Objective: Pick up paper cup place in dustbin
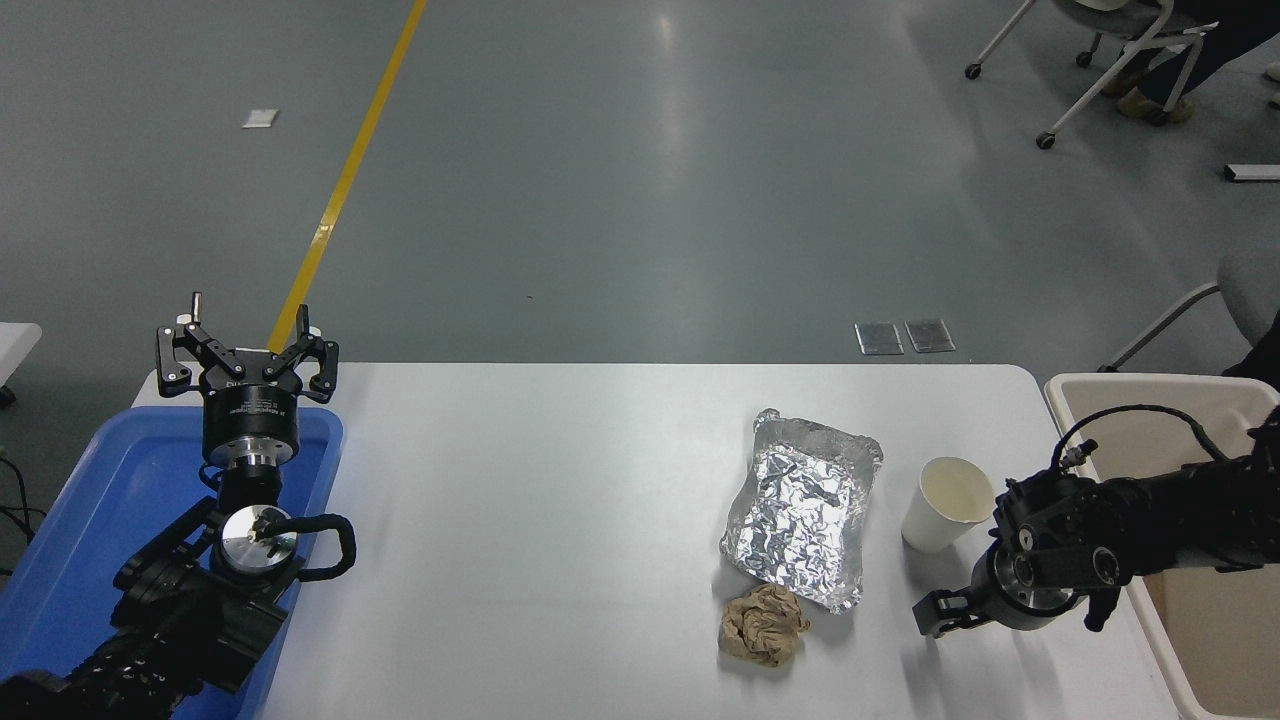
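White table (560,520) with paper cup (945,516) stands on grey floor (640,180).

- One head view, set high on the robot's side, looking forward and down
- The table (560,480) fills the lower frame, floor above

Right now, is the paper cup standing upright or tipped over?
Upright: the paper cup stands on its base on the table, its open rim up, cream inside visible.

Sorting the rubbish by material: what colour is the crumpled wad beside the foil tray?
Brown, like kraft paper. The crumpled wad shows best in the head view.
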`<state>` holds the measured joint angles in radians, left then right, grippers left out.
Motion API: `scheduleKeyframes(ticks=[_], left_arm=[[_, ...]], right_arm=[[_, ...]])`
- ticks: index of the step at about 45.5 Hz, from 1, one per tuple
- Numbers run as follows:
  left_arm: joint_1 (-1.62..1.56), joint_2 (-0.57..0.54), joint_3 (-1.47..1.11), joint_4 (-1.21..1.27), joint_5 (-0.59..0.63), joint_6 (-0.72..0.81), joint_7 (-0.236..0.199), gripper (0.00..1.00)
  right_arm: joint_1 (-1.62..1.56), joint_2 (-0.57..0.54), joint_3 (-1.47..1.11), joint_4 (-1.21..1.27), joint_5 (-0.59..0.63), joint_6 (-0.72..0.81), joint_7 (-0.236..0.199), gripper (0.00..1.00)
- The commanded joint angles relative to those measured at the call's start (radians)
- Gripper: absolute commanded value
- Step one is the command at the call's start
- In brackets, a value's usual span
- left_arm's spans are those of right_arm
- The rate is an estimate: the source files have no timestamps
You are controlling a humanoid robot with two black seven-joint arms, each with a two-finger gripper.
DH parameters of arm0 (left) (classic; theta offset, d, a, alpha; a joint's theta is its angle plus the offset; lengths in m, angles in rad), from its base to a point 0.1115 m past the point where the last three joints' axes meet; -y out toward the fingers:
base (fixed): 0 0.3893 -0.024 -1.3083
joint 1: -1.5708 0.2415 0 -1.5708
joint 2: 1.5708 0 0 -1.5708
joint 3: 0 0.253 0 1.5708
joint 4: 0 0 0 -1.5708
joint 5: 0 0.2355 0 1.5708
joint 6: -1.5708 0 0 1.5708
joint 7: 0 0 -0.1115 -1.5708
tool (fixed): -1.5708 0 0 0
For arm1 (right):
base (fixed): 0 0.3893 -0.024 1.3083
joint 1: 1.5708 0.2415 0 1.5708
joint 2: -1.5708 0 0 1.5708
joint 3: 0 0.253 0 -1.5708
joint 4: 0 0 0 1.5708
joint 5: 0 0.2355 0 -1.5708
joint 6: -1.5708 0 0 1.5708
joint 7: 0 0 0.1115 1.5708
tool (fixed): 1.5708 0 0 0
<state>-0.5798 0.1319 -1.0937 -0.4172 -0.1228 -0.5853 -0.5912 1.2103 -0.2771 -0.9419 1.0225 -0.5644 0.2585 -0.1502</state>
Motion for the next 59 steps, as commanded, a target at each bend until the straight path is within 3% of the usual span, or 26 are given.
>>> scheduleKeyframes(ticks=[1,19,30,38,46,59], left_arm=[[0.000,0.000,0.000,0.000,0.000,-0.001,-0.001,0.99],[0.000,0.000,0.000,0.000,0.000,-0.001,0.001,0.99],[0.000,0.000,0.000,0.000,0.000,-0.001,0.001,0.99],[0.000,0.000,0.000,0.000,0.000,0.001,0.001,0.99],[0.000,0.000,0.000,0.000,0.000,-0.001,0.001,0.99],[0.000,0.000,0.000,0.000,0.000,-0.001,0.001,0.99]], right_arm=[[-0.005,0.004,0.006,-0.004,0.001,-0.001,0.000,1.00],[0.050,-0.022,-0.005,0.016,0.006,0.022,0.001,1.00],[0.309,-0.207,-0.027,0.208,0.011,0.162,0.001,1.00],[0.629,-0.292,-0.150,0.370,0.086,0.266,0.003,1.00],[0.889,-0.286,-0.215,0.470,0.189,0.317,0.003,1.00],[1.253,-0.254,-0.229,0.505,0.207,0.475,0.006,1.00]])
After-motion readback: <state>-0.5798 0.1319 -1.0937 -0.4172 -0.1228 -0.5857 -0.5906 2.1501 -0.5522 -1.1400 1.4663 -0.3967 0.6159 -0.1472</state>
